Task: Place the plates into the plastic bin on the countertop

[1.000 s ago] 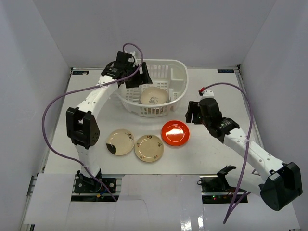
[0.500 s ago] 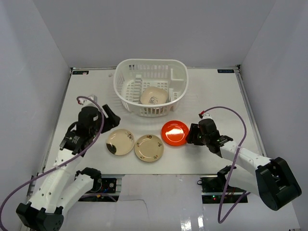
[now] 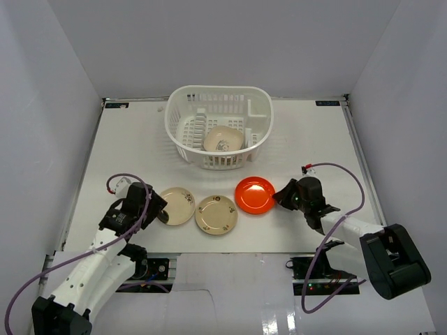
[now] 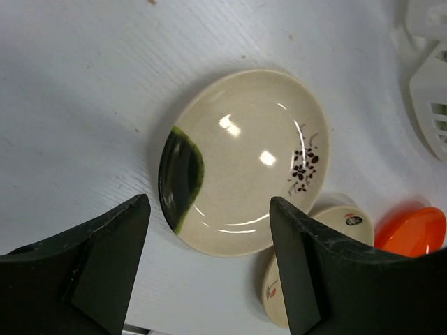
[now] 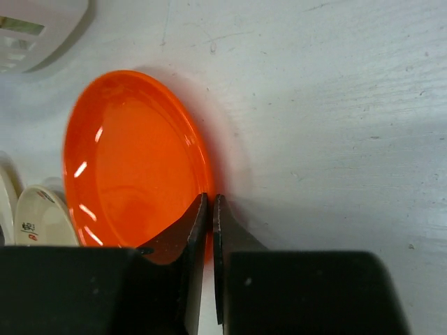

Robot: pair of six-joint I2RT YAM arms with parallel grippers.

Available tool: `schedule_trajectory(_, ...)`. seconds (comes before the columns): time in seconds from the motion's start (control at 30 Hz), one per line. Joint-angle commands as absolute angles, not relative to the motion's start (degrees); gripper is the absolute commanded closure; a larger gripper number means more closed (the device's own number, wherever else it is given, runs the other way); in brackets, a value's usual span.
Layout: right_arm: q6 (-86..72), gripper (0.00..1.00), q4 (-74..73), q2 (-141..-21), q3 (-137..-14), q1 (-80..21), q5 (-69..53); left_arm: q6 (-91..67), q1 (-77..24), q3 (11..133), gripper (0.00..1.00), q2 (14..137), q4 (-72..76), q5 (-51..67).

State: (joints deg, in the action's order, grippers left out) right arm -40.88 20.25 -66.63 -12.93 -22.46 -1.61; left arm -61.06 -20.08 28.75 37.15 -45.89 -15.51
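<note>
The white plastic bin (image 3: 260, 115) stands at the back of the countertop (image 3: 314, 139) with one cream plate (image 3: 222, 139) inside. Two cream plates with dark marks (image 3: 178, 205) (image 3: 216, 214) and a red-orange plate (image 3: 253, 195) lie in a row in front of it. My right gripper (image 3: 279, 197) is shut on the right rim of the red-orange plate (image 5: 133, 164), one finger inside it and one outside (image 5: 210, 200). My left gripper (image 3: 159, 210) hangs open just above the near-left cream plate (image 4: 241, 157), its fingers (image 4: 208, 209) straddling the plate's near edge without touching it.
Pale walls close in the countertop on three sides. The second cream plate (image 4: 328, 269) lies close beside the first, under my left gripper's right finger. The bin's corner (image 5: 31, 24) is just beyond the red-orange plate. Purple cables loop beside both arms.
My left arm came down from the bin to the near-left cream plate, jaws still open. My right gripper moved in on the red-orange plate's right rim and shut on it.
</note>
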Motion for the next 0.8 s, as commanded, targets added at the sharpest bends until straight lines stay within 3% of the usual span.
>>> schedule_trajectory(0.0, -42.1, 0.92, 21.1, -61.73, -10.64, -21.89, -0.53, -66.18, -19.86, 25.33, 0.21, 38.49, -43.87, -18.89)
schedule_trajectory(0.3, -38.06, 0.92, 2.39, -39.91, -15.11, -21.8, 3.33, -64.25, -19.86, 19.25, 0.23, 42.1, -31.21, -15.73)
schedule_trajectory(0.43, -37.35, 0.92, -1.93, -37.45, -18.01, -21.8, 0.62, -63.63, -19.86, 17.23, 0.39, 43.41, -28.31, -15.73)
schedule_trajectory(0.47, -37.7, 0.92, -2.11, -36.31, -18.63, -21.8, 0.09, -63.46, -19.86, 16.88, 0.51, 43.42, -27.95, -15.65)
schedule_trajectory(0.57, -38.32, 0.92, -4.04, -34.2, -22.49, -21.8, -3.16, -62.5, -19.86, 16.35, 0.76, 42.72, -27.95, -15.82)
schedule_trajectory(0.6, -38.32, 0.92, -5.26, -33.75, -25.46, -21.8, -4.21, -62.23, -19.86, 16.26, 0.9, 42.19, -28.12, -16.08)
schedule_trajectory(0.63, -38.32, 0.92, -5.71, -33.49, -27.05, -21.8, -4.91, -62.14, -19.86, 16.35, 0.96, 41.67, -28.82, -16.26)
schedule_trajectory(0.77, -38.23, 0.92, -4.49, -36.9, -35.05, -21.8, -7.91, -60.83, -19.86, 18.36, 1.0, 37.54, -31.28, -16.61)
